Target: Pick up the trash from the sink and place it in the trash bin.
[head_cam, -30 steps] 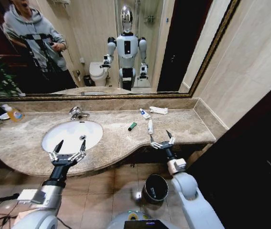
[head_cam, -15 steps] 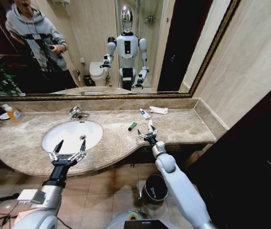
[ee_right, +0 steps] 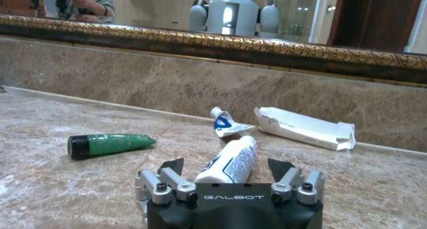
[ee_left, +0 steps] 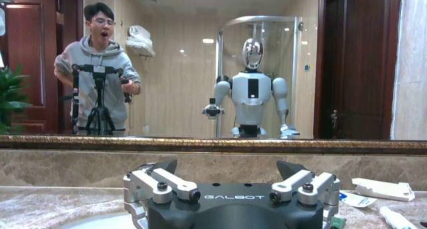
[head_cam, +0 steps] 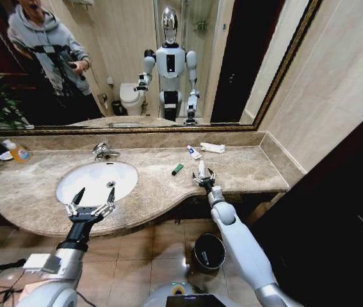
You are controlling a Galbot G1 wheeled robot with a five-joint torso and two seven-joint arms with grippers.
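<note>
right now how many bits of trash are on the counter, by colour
White tubes: 2, one between the open fingers of the right gripper, a smaller blue-marked one behind it
White flat packet: 1
Green tube with dark cap: 1
Total: 4

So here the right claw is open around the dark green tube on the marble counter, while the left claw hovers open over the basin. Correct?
Not quite. The right claw is open around the white tube, not the green tube, which lies apart to one side, as the right wrist view shows. The rest holds: both lie on the marble counter, and the left claw hovers open over the basin.
</note>
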